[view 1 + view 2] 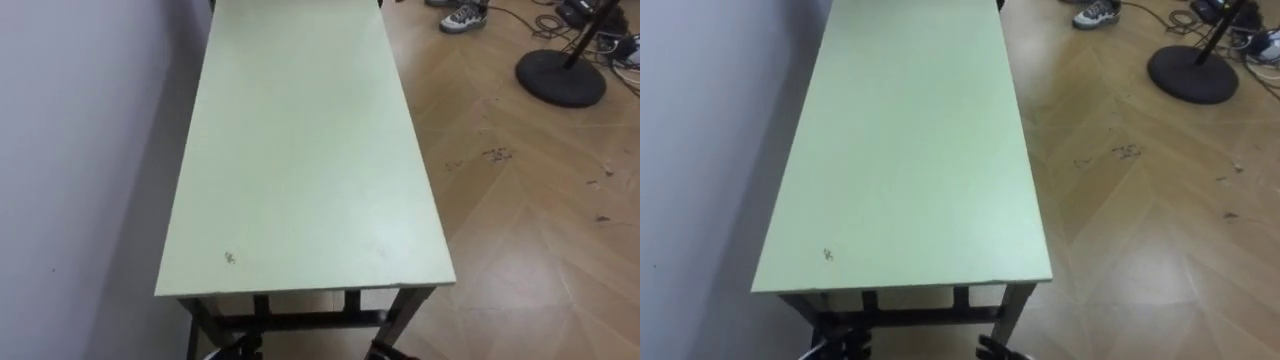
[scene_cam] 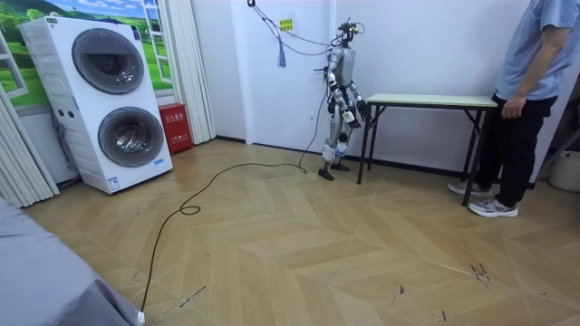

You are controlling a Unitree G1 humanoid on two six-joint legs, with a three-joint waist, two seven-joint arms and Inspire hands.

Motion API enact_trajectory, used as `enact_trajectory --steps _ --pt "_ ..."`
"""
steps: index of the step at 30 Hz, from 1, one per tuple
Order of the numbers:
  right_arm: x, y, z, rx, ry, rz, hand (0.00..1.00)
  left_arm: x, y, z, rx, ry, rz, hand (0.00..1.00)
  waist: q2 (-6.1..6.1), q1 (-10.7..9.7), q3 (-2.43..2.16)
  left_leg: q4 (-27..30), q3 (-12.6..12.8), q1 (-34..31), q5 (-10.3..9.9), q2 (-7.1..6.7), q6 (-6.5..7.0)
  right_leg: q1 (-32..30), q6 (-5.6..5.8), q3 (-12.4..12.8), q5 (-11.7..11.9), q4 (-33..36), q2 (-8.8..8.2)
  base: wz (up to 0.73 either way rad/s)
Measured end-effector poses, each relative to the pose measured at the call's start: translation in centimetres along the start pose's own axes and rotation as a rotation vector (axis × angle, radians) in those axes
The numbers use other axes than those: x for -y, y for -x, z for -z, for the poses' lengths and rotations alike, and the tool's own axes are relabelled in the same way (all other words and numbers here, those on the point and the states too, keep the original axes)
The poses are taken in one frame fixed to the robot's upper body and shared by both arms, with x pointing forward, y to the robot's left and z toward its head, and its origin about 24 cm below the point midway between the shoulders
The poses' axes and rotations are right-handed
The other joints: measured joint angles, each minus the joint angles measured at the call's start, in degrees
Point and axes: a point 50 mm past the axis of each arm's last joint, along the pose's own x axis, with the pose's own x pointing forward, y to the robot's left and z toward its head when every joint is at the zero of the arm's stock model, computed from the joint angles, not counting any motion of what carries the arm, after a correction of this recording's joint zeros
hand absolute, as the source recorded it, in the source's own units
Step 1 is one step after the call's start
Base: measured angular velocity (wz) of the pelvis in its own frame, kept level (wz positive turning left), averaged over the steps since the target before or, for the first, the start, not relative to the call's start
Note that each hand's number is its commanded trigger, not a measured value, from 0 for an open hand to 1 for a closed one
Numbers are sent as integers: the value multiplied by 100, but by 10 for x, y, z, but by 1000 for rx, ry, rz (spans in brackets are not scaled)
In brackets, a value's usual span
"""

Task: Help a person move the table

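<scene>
Bench (image 1: 300, 150) stands by the wall, person (image 2: 530, 100) at twelve o'clock; both hands' (image 1: 840, 348) grasp beneath its near edge cannot be told.

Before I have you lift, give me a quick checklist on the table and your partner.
1. Table top bare: ok.
2. Robot stands at the near end: ok.
3. Person stands at the far end: ok.
4. Person gripping the table: cannot tell.
5. Left hand and right hand gripping the frame: cannot tell; both sit low under the near edge.
6. Room along the wall: not ok, the table runs close beside it.
</scene>
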Motion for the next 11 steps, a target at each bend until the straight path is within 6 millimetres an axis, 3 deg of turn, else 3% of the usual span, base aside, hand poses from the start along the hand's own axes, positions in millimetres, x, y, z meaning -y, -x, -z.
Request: enact_trajectory --steps 5,11 --pt "18 5 15 -51 -66 119 0 -20 4 23 -74 4 -180 0 8 2 -7 -10 -20 87 -4 -3 -7 86 0 -56 0 -5 3 2" --pt "39 19 50 -139 -199 280 0 -51 21 54 -159 32 -476 0 24 -22 -32 -91 -138 260 -9 -38 -27 347 3 -156 2 -173 17 7"
